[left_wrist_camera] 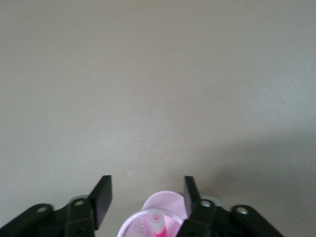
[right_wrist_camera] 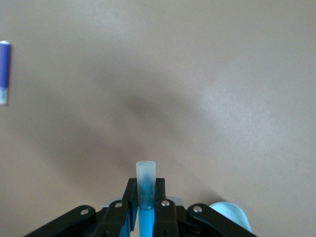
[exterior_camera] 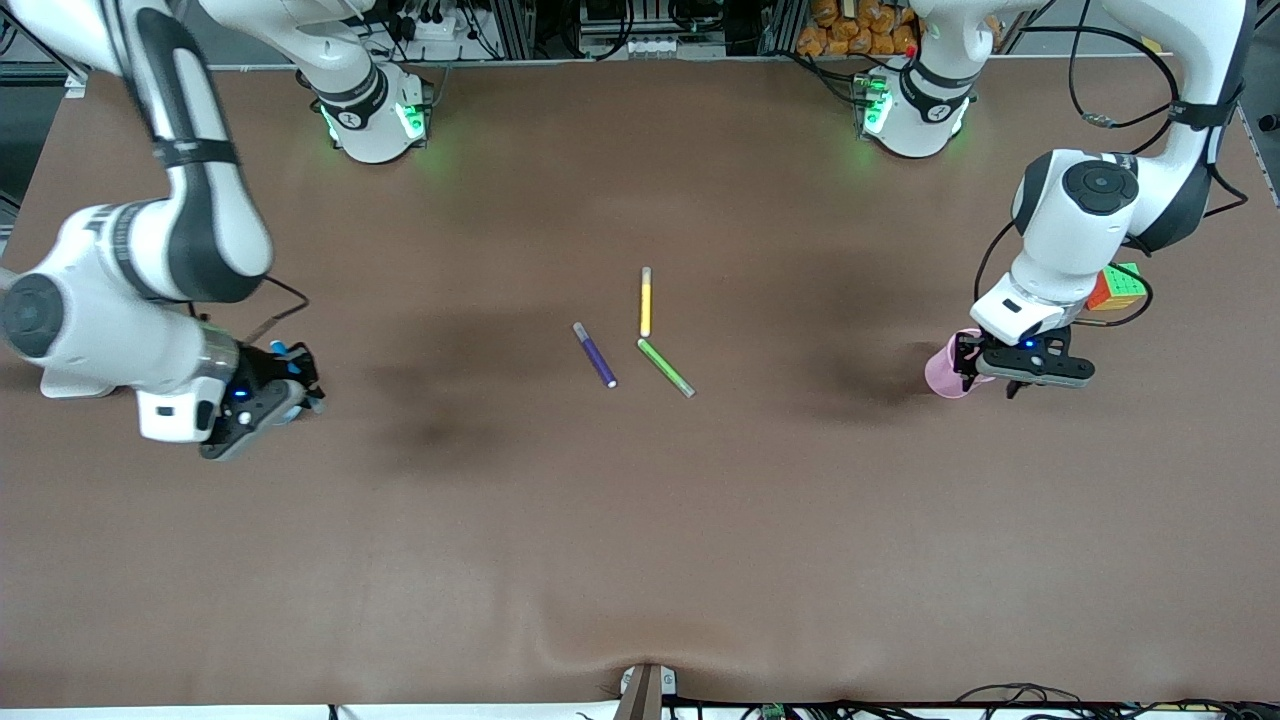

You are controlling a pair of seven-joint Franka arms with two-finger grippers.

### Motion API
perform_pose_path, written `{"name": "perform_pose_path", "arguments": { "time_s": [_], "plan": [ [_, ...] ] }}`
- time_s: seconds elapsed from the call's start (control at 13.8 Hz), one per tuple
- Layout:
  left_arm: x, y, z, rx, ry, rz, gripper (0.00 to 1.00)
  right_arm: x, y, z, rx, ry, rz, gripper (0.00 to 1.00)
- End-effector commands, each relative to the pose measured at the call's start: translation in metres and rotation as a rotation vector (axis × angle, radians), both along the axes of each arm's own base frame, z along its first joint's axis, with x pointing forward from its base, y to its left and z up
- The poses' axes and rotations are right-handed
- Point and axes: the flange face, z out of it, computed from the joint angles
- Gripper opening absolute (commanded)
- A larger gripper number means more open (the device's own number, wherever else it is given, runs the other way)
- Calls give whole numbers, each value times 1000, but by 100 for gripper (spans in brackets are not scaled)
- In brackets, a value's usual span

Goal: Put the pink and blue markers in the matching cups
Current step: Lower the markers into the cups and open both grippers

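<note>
My left gripper point(exterior_camera: 988, 382) is open over the pale pink cup point(exterior_camera: 945, 370) at the left arm's end of the table. In the left wrist view the open gripper point(left_wrist_camera: 146, 192) is above the pink cup point(left_wrist_camera: 170, 203), and the pink marker point(left_wrist_camera: 159, 226) stands in that cup, pale end up. My right gripper point(exterior_camera: 270, 392) is at the right arm's end, shut on the blue marker point(exterior_camera: 278, 349). In the right wrist view the shut gripper point(right_wrist_camera: 145, 190) holds the blue marker point(right_wrist_camera: 146, 223) upright with its pale cap up. The pale blue cup point(right_wrist_camera: 233, 218) shows just beside the gripper.
A dark purple marker point(exterior_camera: 595, 355), a yellow marker point(exterior_camera: 646, 301) and a green marker point(exterior_camera: 666, 368) lie at the table's middle. The purple marker's end shows in the right wrist view point(right_wrist_camera: 4, 69). A colour cube point(exterior_camera: 1117, 287) sits beside the left arm.
</note>
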Motion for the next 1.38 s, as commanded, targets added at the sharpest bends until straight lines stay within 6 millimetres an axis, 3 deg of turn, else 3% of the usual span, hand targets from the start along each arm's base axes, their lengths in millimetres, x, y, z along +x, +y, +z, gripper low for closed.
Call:
{"name": "perform_pose_path", "arguments": {
  "time_s": [0.0,0.22,0.43,0.94,1.3],
  "plan": [
    [12,2,18,25,-16,-8,100,-2,-39,2,145,-48,83,0],
    [28,3,45,70,37,21,100,-5,-69,-1,275,-89,133,0],
    [42,-17,74,82,88,32,100,-3,-96,-4,371,-131,187,0],
    [58,-34,132,31,172,104,100,-1,-161,-58,587,-287,285,0],
    [61,-38,163,42,211,110,100,1,-180,-72,602,-296,334,0]
  ]
}}
